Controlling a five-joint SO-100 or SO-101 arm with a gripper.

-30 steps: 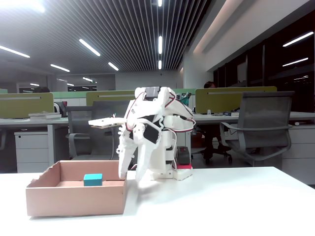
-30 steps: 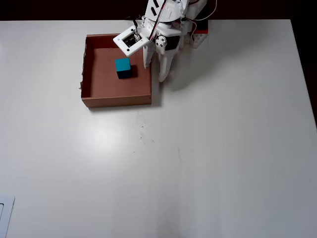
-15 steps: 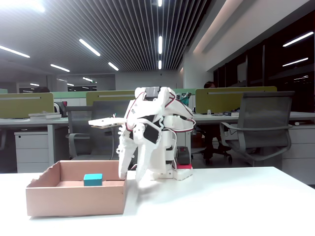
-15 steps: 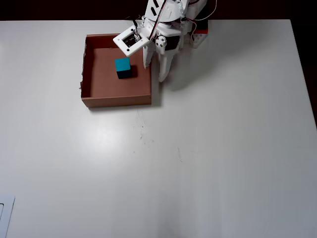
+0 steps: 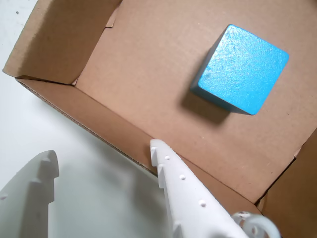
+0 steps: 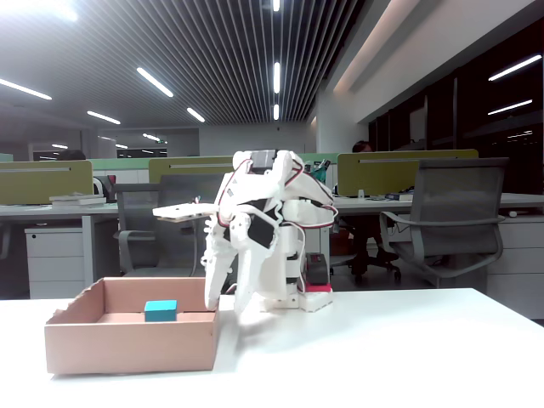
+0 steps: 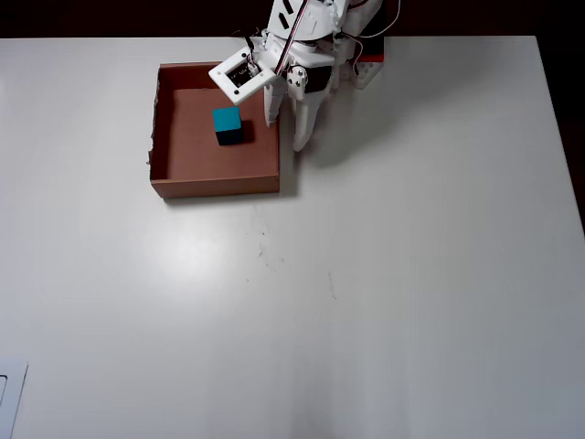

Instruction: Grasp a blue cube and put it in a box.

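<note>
— When you read the overhead view from left to right, what came first?

— Bare white table [image 7: 137, 302], then the shallow brown cardboard box [image 7: 215, 186] near the far edge, with a ragged corner on its left wall. The teal-blue cube [image 7: 227, 125] sat on the box floor, near the middle, clear of every wall. Just right of that stood the white arm [image 7: 311, 37], folded over the box's right wall.

— And the pincer?

— The gripper [image 7: 284, 135] pointed down with its 2 fingers spread apart and nothing between them. It straddled the right wall of the box: 1 finger on the box side, the other over the table.

— Did the wrist view agree?

— It did. From left to right there: 1 white finger [image 5: 30, 198] over the table, the cardboard wall, the other finger [image 5: 184, 196] at the wall's inner side, and further right the cube [image 5: 241, 70] lying flat on the cardboard, well apart from both fingers.

— What about the side-on fixed view?

— The box [image 6: 127, 348] stood at the left of the table, the cube [image 6: 160, 309] showing above its near wall. The gripper [image 6: 228, 299] hung at the box's right end, above the table [image 6: 382, 357]. An office chair [image 6: 455, 217] stood behind on the right.
</note>
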